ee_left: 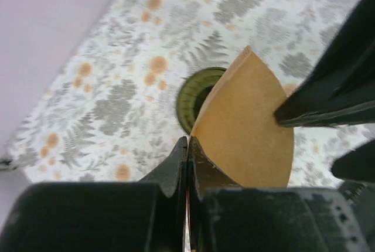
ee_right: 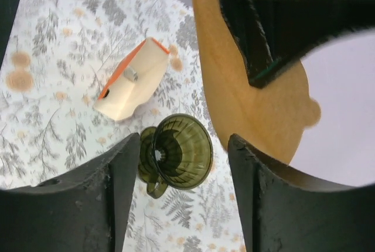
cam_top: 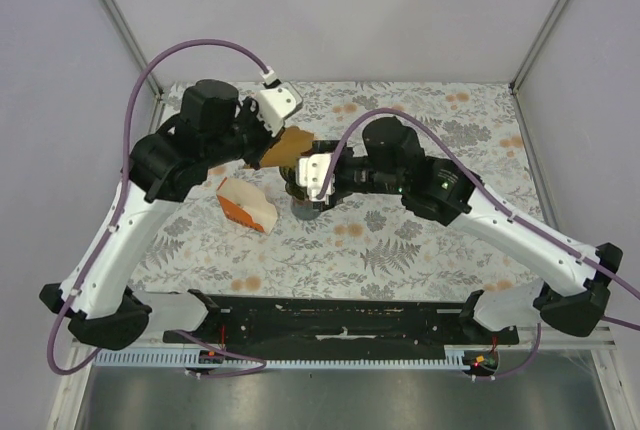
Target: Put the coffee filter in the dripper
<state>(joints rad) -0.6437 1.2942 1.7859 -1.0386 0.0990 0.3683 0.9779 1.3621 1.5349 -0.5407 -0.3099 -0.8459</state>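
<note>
The tan coffee filter (ee_left: 249, 123) hangs in the air with its pointed corner pinched in my left gripper (ee_left: 188, 140), which is shut on it. From above, the coffee filter (cam_top: 287, 147) sits just to the right of the left gripper (cam_top: 272, 135). The dark green dripper (ee_right: 179, 152) stands upright on a clear glass vessel below and beside the filter, its handle toward the camera. My right gripper (ee_right: 183, 139) hovers over the dripper with its jaws open and nothing between them. In the top view the right gripper (cam_top: 305, 185) hides most of the dripper (cam_top: 303, 208).
An orange and white wedge-shaped carton (cam_top: 245, 205) lies on the fern-patterned table (cam_top: 430, 240) just left of the dripper. Both wrists crowd together at the table's middle back. Grey walls close in the left, right and far sides.
</note>
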